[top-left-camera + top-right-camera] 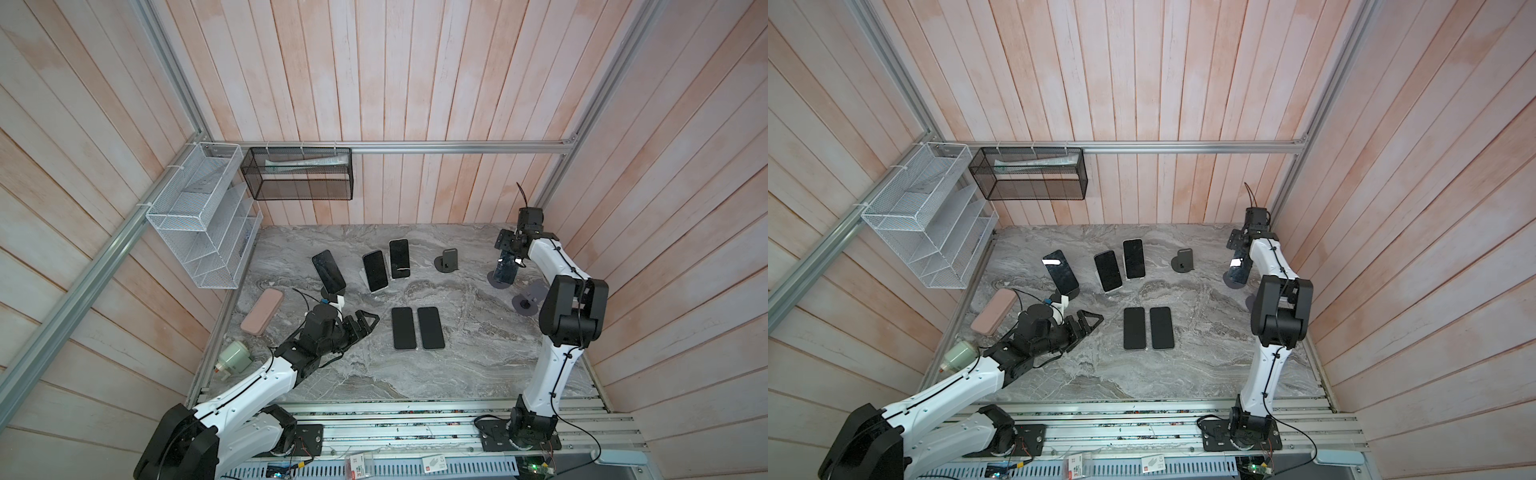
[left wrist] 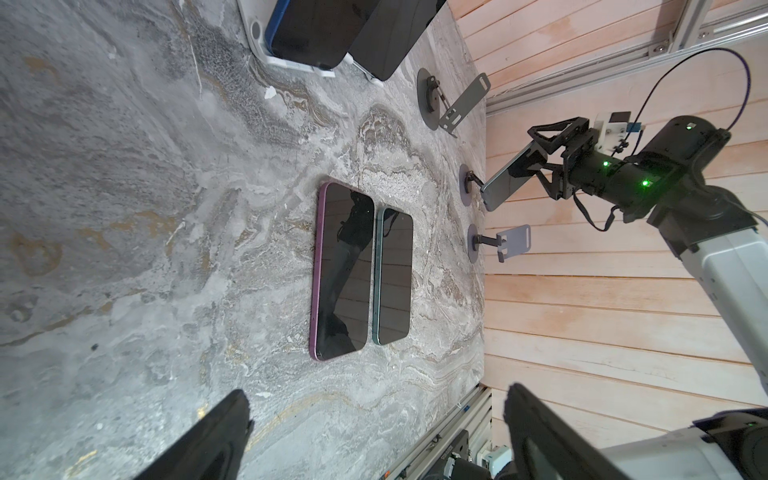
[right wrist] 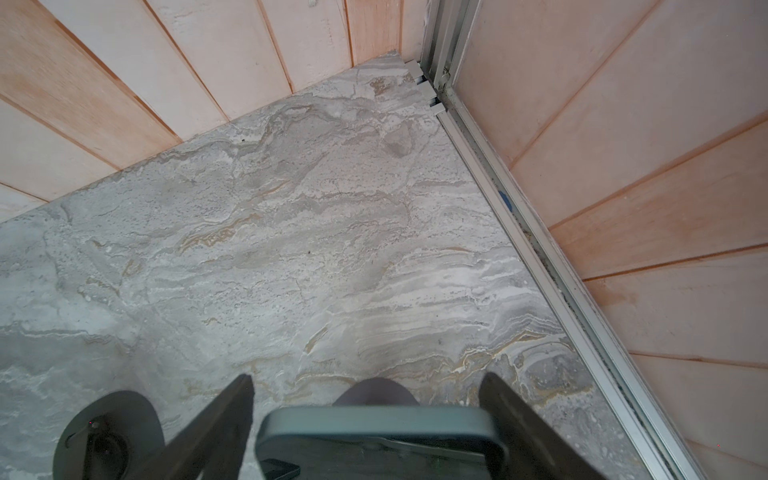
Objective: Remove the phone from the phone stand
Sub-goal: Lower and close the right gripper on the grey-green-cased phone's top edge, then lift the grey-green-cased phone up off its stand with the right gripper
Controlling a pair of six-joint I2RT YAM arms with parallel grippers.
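A dark phone (image 1: pixel 506 266) leans on a round-based grey phone stand (image 1: pixel 498 281) near the table's right edge, seen in both top views. My right gripper (image 1: pixel 509 254) reaches down over the phone's upper end. In the right wrist view the phone's grey top edge (image 3: pixel 374 424) lies between the two fingers of the right gripper (image 3: pixel 368 376). A narrow gap shows on one side, and the other finger is at the phone's corner. The stand's base (image 3: pixel 376 390) shows behind it. My left gripper (image 1: pixel 371 321) hovers open and empty over the table's left middle.
Two phones (image 1: pixel 404 328) (image 1: pixel 430 328) lie flat mid-table. Three more phones (image 1: pixel 328 271) (image 1: pixel 375 271) (image 1: pixel 399 258) lean on stands at the back. Empty stands (image 1: pixel 448 261) (image 1: pixel 528 301) flank the right gripper. A pink case (image 1: pixel 262 311) lies left. Wire baskets (image 1: pixel 199 216) hang on the left wall.
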